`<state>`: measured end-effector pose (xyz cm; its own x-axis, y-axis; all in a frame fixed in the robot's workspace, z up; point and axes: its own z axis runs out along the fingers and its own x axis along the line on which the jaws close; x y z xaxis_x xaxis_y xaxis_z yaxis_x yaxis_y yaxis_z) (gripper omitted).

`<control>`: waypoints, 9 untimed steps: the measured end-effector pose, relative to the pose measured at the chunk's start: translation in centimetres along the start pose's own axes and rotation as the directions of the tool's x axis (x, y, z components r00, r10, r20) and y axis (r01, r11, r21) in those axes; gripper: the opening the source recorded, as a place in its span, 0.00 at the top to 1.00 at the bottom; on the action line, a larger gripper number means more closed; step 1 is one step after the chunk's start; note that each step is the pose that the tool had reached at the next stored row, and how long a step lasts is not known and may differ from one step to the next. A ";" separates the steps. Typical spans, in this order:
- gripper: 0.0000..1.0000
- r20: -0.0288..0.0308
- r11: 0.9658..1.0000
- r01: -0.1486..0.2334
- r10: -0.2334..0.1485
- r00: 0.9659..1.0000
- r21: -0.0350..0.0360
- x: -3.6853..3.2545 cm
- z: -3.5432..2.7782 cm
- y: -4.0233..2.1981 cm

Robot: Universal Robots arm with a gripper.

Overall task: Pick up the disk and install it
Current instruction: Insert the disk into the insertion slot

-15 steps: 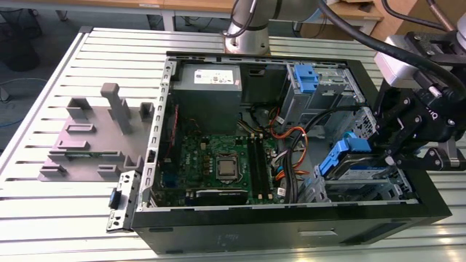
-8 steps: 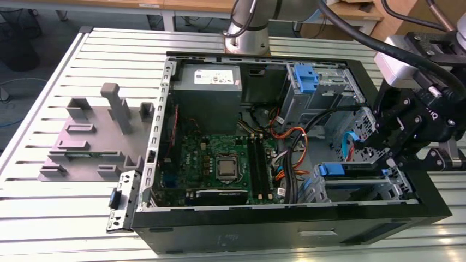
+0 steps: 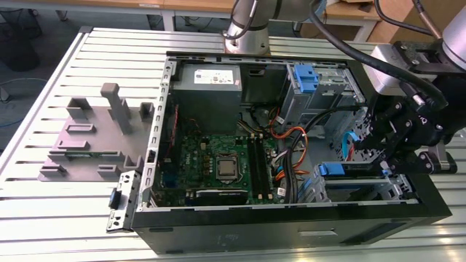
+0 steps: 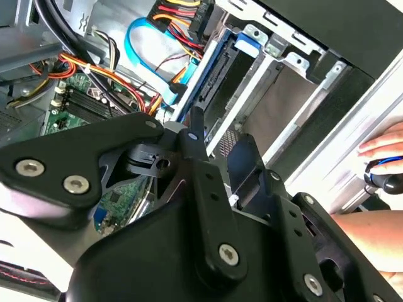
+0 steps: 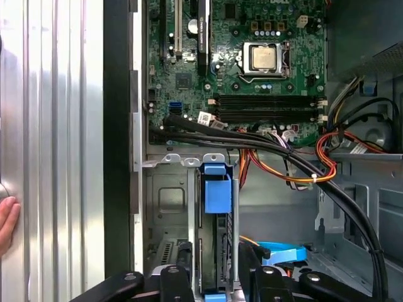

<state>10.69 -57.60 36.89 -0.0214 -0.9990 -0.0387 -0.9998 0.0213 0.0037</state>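
In the exterior view the open computer case lies on a slatted table. The disk sits in the drive cage at the corner on the exterior view's right. The gripper is just beside it, and cables crowd the inner side. In the second wrist view a fingertip hangs near the disk's blue rail. In the first wrist view the disk stands edge-on between the cage walls. The jaws are spread wider than it, straddling it and gripping nothing. A hand rests at the table's edge.
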 end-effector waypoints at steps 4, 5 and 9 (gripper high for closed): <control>0.58 0.000 1.000 0.001 -0.001 1.000 0.001 -0.53 0.33 0.05; 0.58 0.000 1.000 0.001 -0.001 1.000 0.001 -0.63 0.45 0.07; 0.58 0.000 1.000 0.002 -0.002 1.000 0.001 -0.75 0.71 0.08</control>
<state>10.62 -56.83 36.21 -0.0197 -0.9991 -0.0382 -0.9998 0.0196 0.0031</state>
